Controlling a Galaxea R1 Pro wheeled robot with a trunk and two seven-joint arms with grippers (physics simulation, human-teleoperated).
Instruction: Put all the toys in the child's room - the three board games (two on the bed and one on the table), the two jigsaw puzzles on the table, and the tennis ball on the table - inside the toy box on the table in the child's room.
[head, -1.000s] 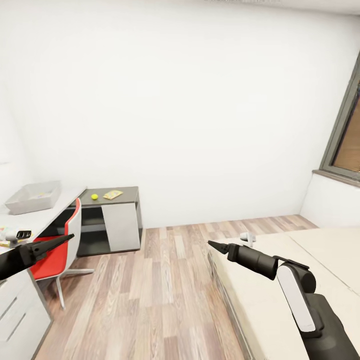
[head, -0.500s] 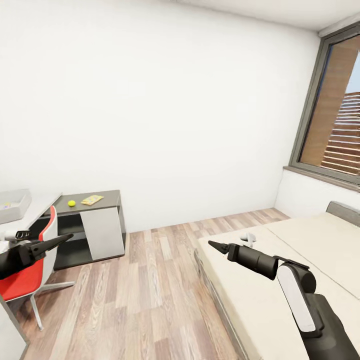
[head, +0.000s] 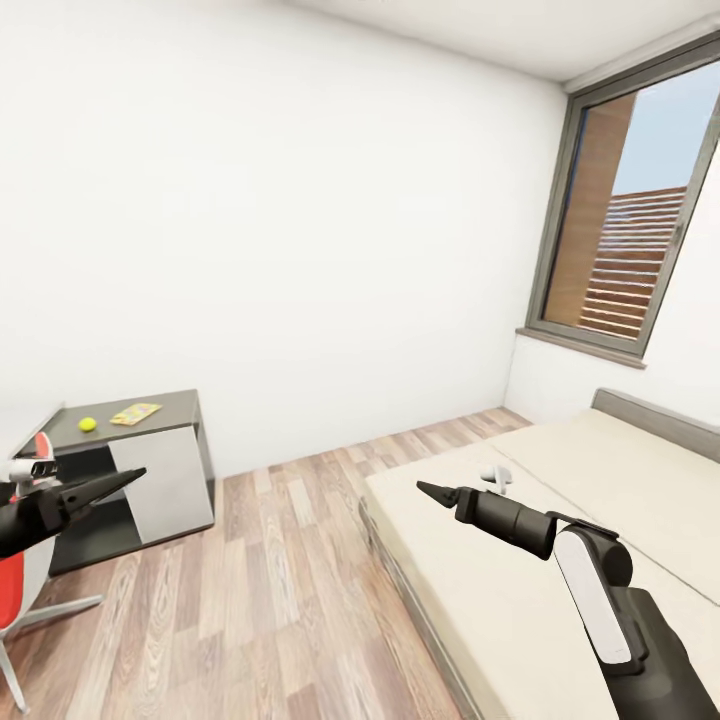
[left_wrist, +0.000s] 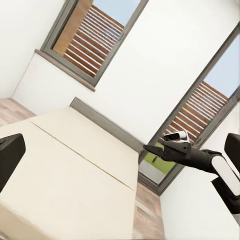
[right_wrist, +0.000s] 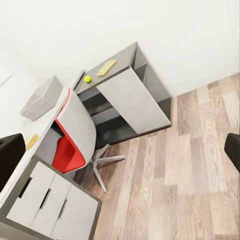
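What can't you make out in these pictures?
- Toy box contents: right wrist view, hidden by its wall.
- Flat item near ball: head view, too small to identify.
- Item on table: right wrist view, partly hidden behind a dark gripper finger.
- Bed: cut off by head view's edge.

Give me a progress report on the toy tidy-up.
Looks only partly done: the small yellow-green tennis ball and a flat multicolour jigsaw puzzle lie on the dark grey side unit, not in the pale grey toy box tray. In hand: nothing; both jaws open, empty. Left: every toy seen outside the box.
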